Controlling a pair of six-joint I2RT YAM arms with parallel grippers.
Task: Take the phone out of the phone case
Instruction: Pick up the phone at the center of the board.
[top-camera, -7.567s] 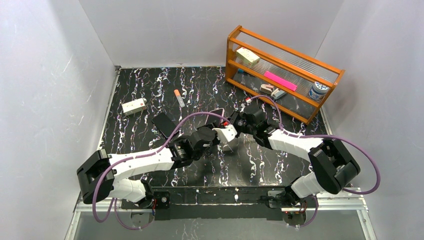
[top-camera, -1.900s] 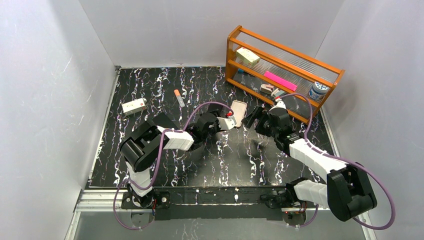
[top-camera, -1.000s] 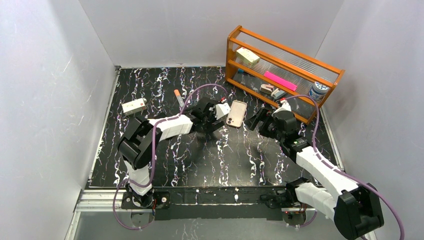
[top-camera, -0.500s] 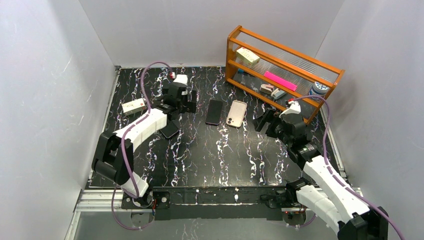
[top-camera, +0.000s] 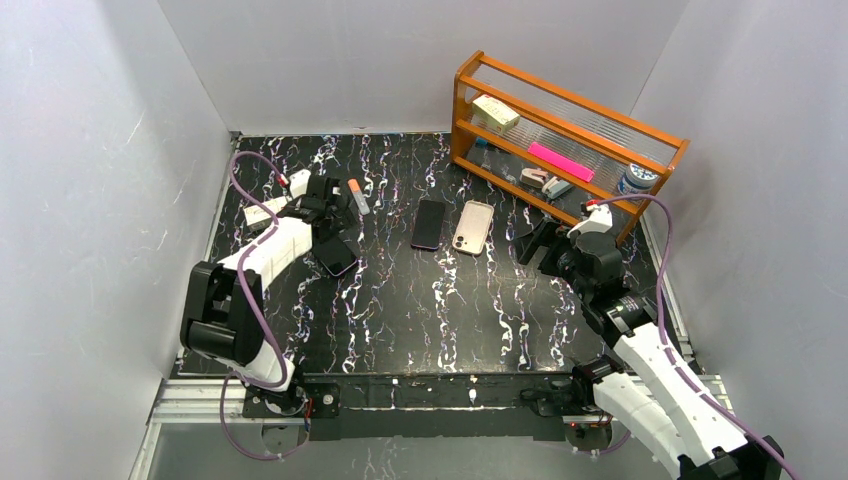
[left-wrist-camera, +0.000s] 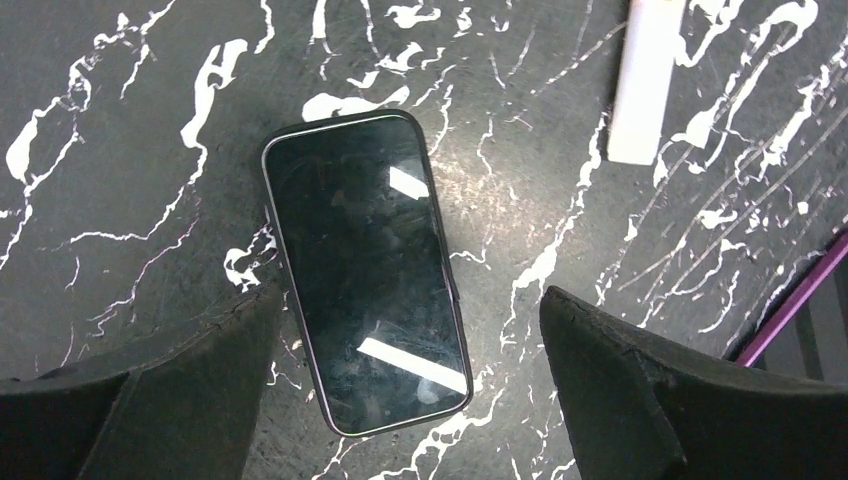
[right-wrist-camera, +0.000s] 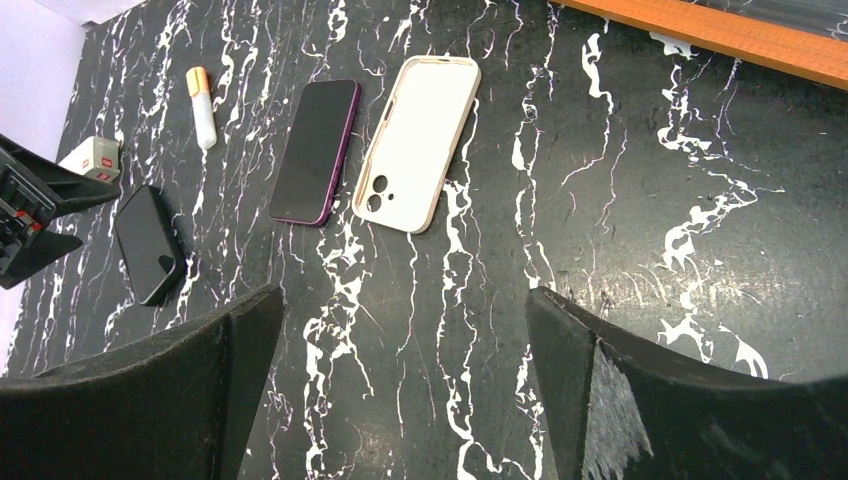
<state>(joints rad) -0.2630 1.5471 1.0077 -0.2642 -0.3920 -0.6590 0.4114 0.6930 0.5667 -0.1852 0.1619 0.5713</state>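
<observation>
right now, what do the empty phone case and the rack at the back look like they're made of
The phone case looks like soft silicone or matte plastic: it is cream with an even, dull surface and no glare. The look leaves open which of the two it is. The rack looks like varnished wood: orange-brown rails with a slight sheen.

white-shelled arms (top-camera: 270, 250) with black joints (top-camera: 212, 325) carry purple cables (top-camera: 632, 198).

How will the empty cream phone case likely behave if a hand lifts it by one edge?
The phone case lies empty, hollow side up: a thin shell with a camera cutout, so probably light and apt to flex when pinched. Its low rim offers little grip, so it may slip. Lying flat on the table, it would likely slide, not roll.
</observation>
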